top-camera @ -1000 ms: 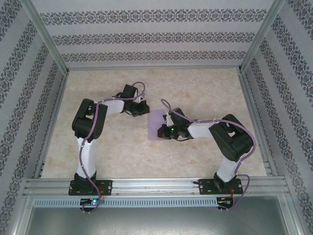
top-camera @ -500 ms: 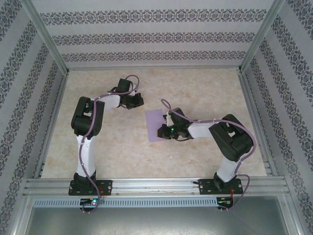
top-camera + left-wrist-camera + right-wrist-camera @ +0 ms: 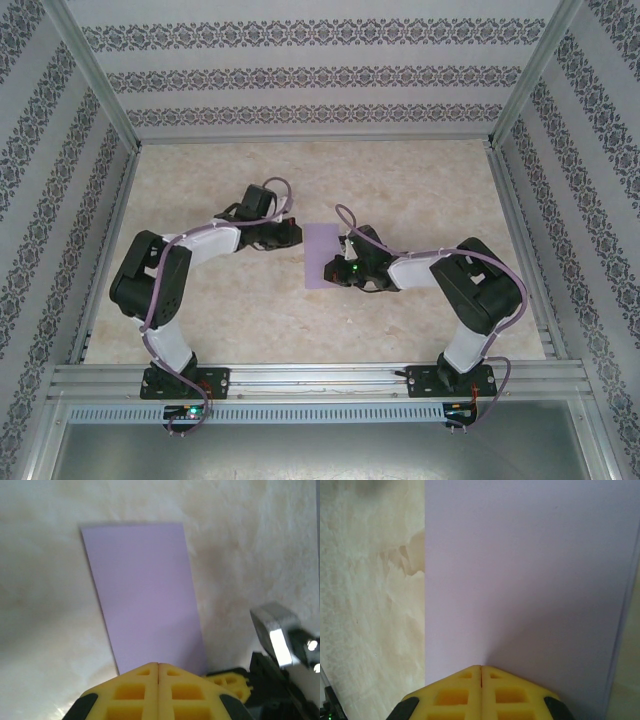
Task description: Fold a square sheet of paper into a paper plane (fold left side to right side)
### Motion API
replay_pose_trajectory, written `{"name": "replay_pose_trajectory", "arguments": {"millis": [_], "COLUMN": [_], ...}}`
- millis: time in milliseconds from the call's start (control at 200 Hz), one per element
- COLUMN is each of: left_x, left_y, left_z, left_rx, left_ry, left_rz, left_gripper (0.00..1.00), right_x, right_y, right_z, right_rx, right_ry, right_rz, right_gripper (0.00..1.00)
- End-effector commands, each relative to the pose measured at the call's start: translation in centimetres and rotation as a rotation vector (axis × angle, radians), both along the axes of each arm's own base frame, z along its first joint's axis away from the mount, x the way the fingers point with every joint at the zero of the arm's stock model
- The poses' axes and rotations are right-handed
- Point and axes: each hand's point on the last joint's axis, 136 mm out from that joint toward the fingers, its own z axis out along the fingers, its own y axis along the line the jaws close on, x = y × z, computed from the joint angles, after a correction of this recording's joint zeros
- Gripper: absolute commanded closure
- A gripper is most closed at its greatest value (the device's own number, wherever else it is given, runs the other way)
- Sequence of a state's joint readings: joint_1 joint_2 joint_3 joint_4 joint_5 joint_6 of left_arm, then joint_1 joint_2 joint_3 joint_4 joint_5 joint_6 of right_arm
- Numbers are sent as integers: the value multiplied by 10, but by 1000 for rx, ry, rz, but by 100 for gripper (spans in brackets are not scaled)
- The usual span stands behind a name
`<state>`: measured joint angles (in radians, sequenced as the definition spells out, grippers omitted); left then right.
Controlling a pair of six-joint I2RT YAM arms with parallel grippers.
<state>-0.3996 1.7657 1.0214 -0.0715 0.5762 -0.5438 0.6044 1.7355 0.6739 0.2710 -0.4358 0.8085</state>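
While the lavender sheet of paper [image 3: 318, 250] is lying flat as a narrow rectangle near the middle of the table [image 3: 420, 190], the left gripper [image 3: 293, 232] is hovering just off its 10 o'clock corner with jaws pressed together. The right gripper [image 3: 333, 272] is reaching in from 4 o'clock, its yellow fingertips [image 3: 465, 680] also together, sitting over the sheet's surface.

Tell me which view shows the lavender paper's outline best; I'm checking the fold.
Left wrist: the lavender paper lies almost whole in frame, near edge behind the left tool. Right wrist crops it, showing a layered right edge. Top external: small, partly under the right arm.
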Motion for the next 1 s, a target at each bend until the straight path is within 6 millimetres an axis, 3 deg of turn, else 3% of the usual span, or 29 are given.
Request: {"name": "replay_pose_trajectory", "arguments": {"millis": [0,335,510,715,834,904,999], "left_x": [-10,-11,-17,-31,-37,-39,-40], "left_y": [-9,-24,-20,-8,-4,-3,-2], "left_z": [-8,-43,-56,-71,-78,-80,-81], "left_rx": [-16,-21,8,102,106,105,104], "left_ry": [32,96,118,142,158,160,162], "left_rz": [-8,-30,-18,-21,-11,-5,-3], "left_gripper": [95,96,95,96,96,96,96], "right_x": [-43,-42,-37,-8,7,9,3], "right_y": [-46,-35,-26,-1,-1,-9,-26], "right_z": [-61,-58,-48,8,41,50,44], "right_rx": [-232,-210,-174,-22,37,44,27], "right_ry": [188,181,158,58,6,-3,28], "right_rz": [-59,-19,7,46,40,28,8], "right_gripper": [100,100,100,85,79,77,75]}}
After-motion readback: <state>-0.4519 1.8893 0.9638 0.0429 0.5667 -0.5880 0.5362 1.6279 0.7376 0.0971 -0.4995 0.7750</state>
